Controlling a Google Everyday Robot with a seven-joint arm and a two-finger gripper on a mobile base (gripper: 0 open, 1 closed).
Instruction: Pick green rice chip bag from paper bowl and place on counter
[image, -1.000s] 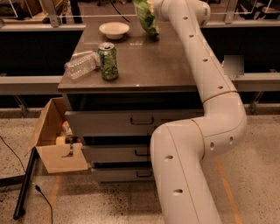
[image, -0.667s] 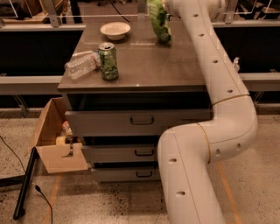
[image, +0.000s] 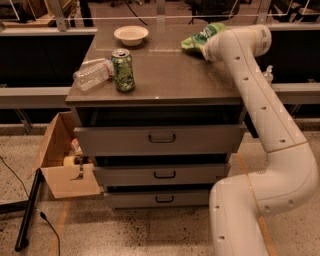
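The green rice chip bag (image: 199, 38) lies crumpled on the counter (image: 170, 75) at its back right, touching the surface. The paper bowl (image: 131, 34) stands empty at the back left of the counter, well left of the bag. My gripper (image: 207, 47) is at the bag's right end, right down at the counter top, and is mostly hidden behind my white wrist (image: 225, 42). My arm reaches in from the lower right and bends over the counter's right edge.
A green drink can (image: 123, 70) stands at the counter's front left, with a clear plastic bottle (image: 92, 76) lying beside it. The cabinet has three drawers (image: 161, 138). An open cardboard box (image: 67, 165) sits on the floor to the left. A rail runs behind the counter.
The bag hung upright above the back of the counter; now it has come down and to the right and lies on the counter. My arm moved right and lower with it.
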